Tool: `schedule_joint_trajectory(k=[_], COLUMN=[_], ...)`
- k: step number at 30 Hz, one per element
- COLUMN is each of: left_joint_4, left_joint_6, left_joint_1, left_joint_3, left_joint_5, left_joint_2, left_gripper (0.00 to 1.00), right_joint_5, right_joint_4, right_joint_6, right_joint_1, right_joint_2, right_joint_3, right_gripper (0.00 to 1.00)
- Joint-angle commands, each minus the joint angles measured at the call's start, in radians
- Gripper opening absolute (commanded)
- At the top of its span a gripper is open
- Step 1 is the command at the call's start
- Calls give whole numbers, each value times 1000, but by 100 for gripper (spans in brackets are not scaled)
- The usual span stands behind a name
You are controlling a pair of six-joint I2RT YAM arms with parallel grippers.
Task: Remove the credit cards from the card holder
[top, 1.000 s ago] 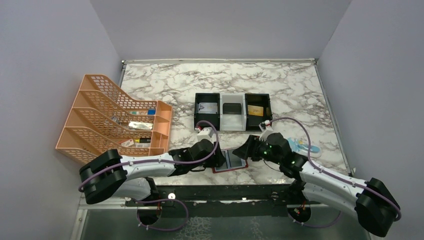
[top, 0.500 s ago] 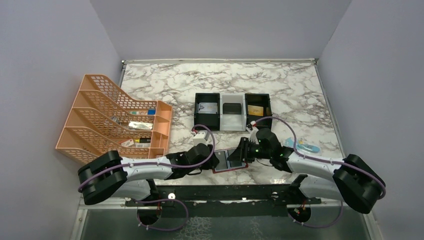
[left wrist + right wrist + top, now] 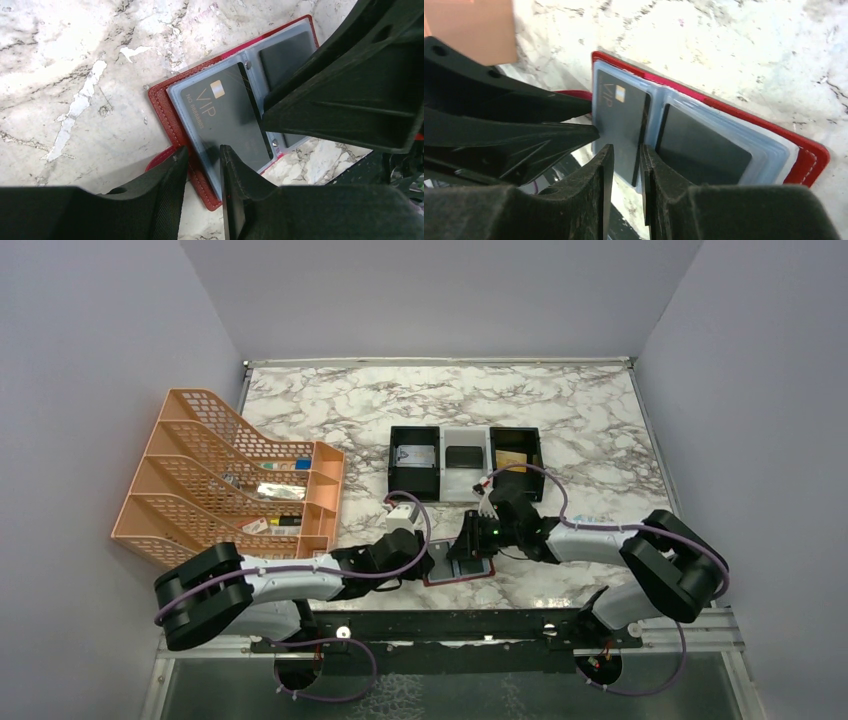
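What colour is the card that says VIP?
The thin plastic VIP card is black with gold letters, seen best in the left wrist view.

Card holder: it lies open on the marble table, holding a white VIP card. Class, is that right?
No: the VIP card is black, not white, as the left wrist view shows. The card holder does lie open on the marble table.

walls (image 3: 100,340) plain pale grey | tabletop (image 3: 350,400) white marble, dark veins | light even
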Motion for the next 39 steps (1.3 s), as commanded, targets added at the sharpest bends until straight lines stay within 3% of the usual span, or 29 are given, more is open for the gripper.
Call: schedule_joint_trajectory(k=[1, 4, 12, 21, 30, 39], left_joint_4=[-73, -95, -77, -99, -141, -189], left_joint_6=[42, 56, 53, 50, 54, 37], left_joint_1=[0, 0, 0, 0, 0, 1], left_joint_3=[19, 40, 29, 32, 53, 43], left_joint_5=[-46, -48, -36, -29, -42, -99], left_joint_2=[68, 105, 145, 145, 144, 130], left_gripper=[32, 27, 24, 18, 12, 9], right_joint_5=[76, 146, 59, 38, 39, 59], right_joint_4=[-87, -115, -15, 129, 137, 94], right_joint_6=[-40, -42, -22, 43, 56, 25], right_joint_1=[2, 2, 2, 2, 2, 0], right_joint_2=[44, 20, 75, 49, 5, -51], right_joint_3=[37, 30, -10, -76, -84, -92], right_gripper=[25, 24, 23, 10, 1, 1])
